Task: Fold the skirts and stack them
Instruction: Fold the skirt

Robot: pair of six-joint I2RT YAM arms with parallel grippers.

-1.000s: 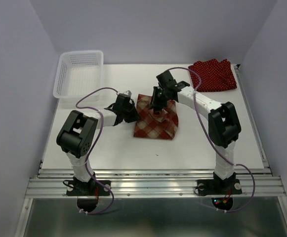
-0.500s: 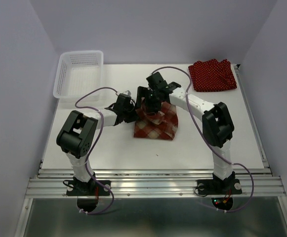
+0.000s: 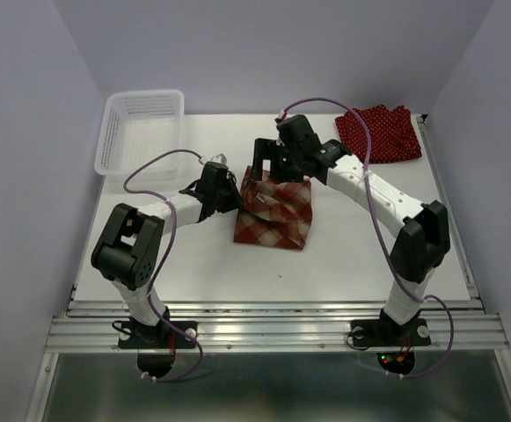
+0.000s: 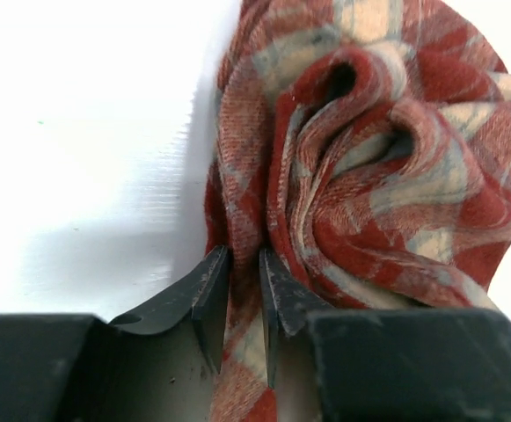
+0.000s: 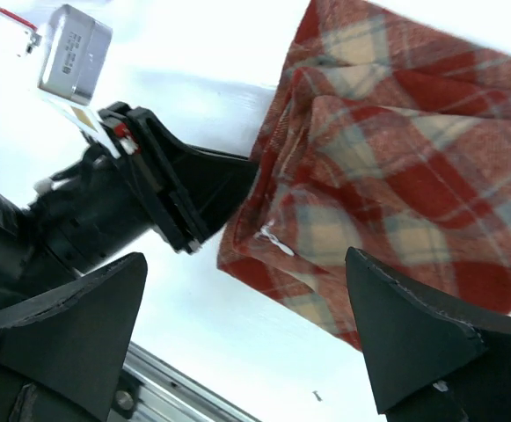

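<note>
Top external view: the red-and-cream plaid cloth skirt lies partly folded at the centre of the white table. The left hand is at its left edge. The right hand sits over its far edge; contact cannot be determined here. The dark red polka-dot skirt cloth lies at the far right corner, well apart; the number of pieces cannot be determined. The white plastic mesh basket stands at the far left corner.

Left wrist view: the left hand is opening, letting go of a fold of the plaid cloth skirt, which bunches up beyond the fingers.

Right wrist view: the right hand has its fingers spread wide above the plaid cloth skirt, gripping nothing. The left hand meets the skirt's edge.
</note>
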